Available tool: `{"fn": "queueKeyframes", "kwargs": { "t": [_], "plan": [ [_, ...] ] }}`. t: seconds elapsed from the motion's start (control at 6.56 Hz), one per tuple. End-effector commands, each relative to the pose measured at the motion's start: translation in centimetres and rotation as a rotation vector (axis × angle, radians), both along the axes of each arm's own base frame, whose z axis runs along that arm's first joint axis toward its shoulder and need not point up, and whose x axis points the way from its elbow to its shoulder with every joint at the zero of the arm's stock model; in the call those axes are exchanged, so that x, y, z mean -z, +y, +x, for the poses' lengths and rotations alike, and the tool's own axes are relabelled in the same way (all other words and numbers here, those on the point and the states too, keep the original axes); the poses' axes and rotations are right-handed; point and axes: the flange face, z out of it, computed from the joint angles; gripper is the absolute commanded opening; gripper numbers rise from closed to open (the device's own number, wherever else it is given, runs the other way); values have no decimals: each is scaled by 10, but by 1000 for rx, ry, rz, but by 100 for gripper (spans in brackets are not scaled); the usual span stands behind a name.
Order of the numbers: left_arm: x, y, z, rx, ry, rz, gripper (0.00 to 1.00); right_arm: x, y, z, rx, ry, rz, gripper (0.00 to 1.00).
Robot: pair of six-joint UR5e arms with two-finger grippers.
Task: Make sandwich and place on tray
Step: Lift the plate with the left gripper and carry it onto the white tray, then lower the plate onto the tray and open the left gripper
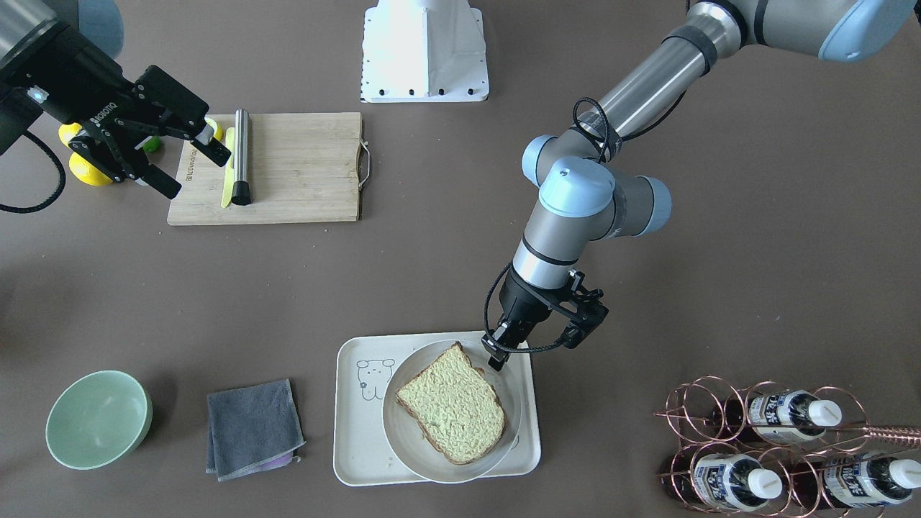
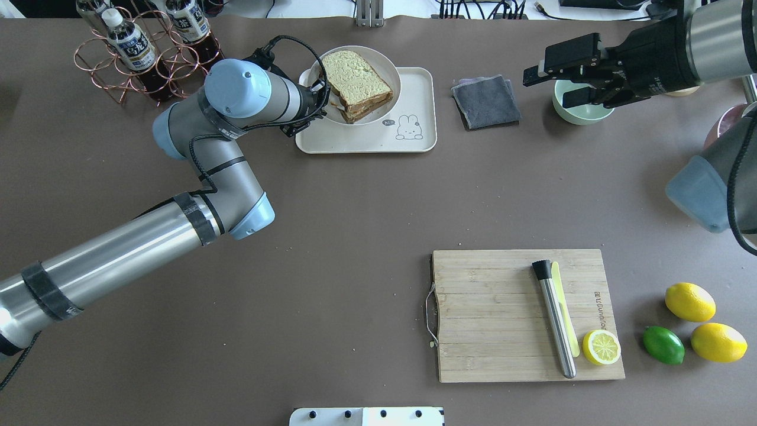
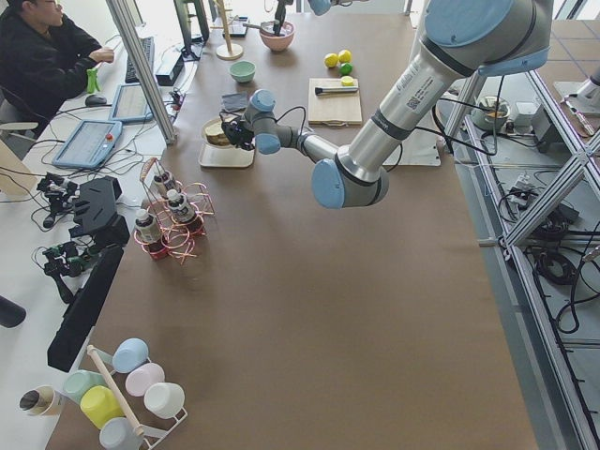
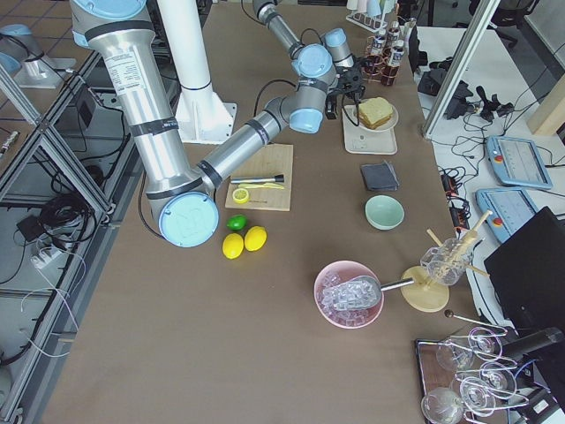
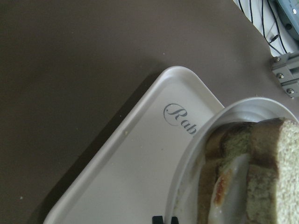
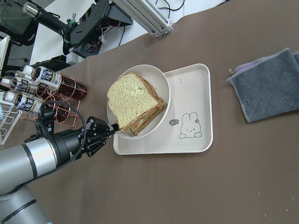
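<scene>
Going from left to right across the overhead view, we first met the left gripper (image 6: 112, 128) at the near-left rim of the round plate (image 2: 387, 65). Its jaws were drawn narrow and, as far as we could tell, pinched onto that rim. The sandwich (image 2: 356, 83) lay assembled on the plate, and the plate sat over the left part of the tray (image 2: 414, 100). We judged the making done and the placing all but done. What seemed left was to let go of the rim and draw the arm clear, though we could not tell whether the plate rested flat. Further right lay a grey cloth (image 2: 486, 102) on the worktop. Beyond it the right gripper (image 2: 550, 87) hung high above a green bowl (image 2: 582, 109), jaws spread and holding nothing. The front-facing view gave us only the top slice. The left wrist view showed the fried egg (image 5: 229, 186) between the two slices and part of the tray's script. The right wrist view showed best how the jaws met the rim.
</scene>
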Motion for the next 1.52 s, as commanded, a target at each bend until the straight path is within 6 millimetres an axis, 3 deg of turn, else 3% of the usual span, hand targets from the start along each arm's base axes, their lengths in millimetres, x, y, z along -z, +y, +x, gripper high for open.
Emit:
{"fn": "queueKeyframes", "kwargs": {
  "t": [0.0,0.61,0.76,0.91,1.07,1.37],
  "plan": [
    [3,-1,18,-6,-11,-9,0,-1,-1,-1,-1,2,-2,100],
    [1,16,36,-20,-14,13,0,2,-1,0,-2,-2,3,100],
    [-1,17,36,-7,-14,22,18,2,-2,-1,-2,-2,2,100],
    [-1,18,37,-9,-16,26,71,2,-2,-1,-2,-2,3,100],
    [-2,18,37,-19,-29,43,97,2,-2,-1,-1,-2,2,100],
    [-2,15,33,-19,-29,44,97,4,-2,0,-3,-5,0,100]
  ]
}}
